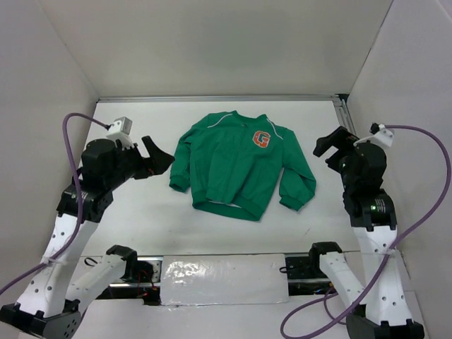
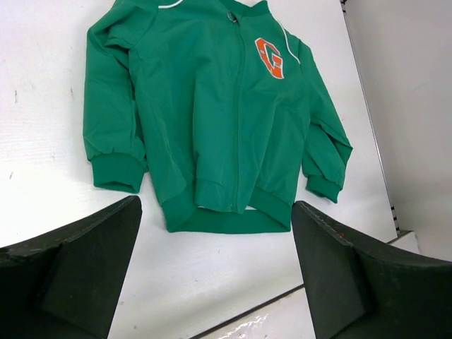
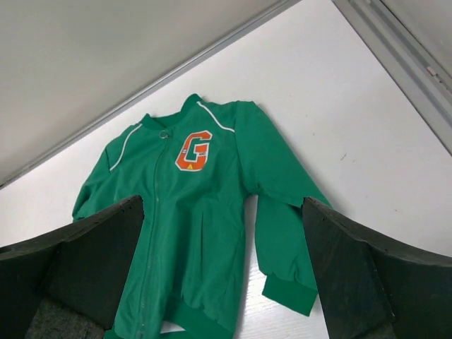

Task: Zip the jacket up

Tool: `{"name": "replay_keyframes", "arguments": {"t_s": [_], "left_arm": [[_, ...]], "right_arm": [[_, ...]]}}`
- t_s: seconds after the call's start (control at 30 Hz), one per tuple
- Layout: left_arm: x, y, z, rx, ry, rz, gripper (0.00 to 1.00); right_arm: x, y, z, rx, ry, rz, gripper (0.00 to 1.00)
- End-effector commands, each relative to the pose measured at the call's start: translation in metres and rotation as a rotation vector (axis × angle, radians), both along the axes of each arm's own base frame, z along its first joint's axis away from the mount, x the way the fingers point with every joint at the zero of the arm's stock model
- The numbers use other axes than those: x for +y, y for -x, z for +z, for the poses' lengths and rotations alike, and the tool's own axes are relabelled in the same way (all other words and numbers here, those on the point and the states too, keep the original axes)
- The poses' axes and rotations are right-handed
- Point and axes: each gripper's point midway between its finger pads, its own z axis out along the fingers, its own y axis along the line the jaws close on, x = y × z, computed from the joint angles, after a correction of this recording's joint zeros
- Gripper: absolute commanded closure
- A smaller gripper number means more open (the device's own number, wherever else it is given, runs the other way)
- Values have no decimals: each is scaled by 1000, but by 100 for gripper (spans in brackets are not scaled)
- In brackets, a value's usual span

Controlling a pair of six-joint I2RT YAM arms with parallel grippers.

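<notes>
green fabric jacket (image 1: 236,173) flat on desk (image 1: 141,208) between left gripper (image 1: 159,161) and right gripper (image 1: 326,146); both spread wide, neither touching it.

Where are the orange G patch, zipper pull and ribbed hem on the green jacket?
Orange "G" chest patch (image 1: 261,139): top external view, middle of the patch.
Small ring-shaped zipper pull (image 3: 164,134): right wrist view, ring at the collar.
Green ribbed fabric hem (image 2: 226,222): left wrist view, middle of the band.
</notes>
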Motion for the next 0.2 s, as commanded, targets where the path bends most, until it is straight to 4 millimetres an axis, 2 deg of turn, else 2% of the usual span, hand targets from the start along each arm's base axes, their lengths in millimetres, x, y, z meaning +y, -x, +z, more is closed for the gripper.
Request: {"name": "replay_keyframes", "arguments": {"t_s": [0.0, 0.17], "left_arm": [[1, 1, -5, 32, 19, 18, 1], [0, 2, -5, 34, 20, 15, 1]], "right_arm": [[-8, 7, -17, 40, -13, -58, 0], [-10, 15, -15, -8, -12, -63, 0]]}}
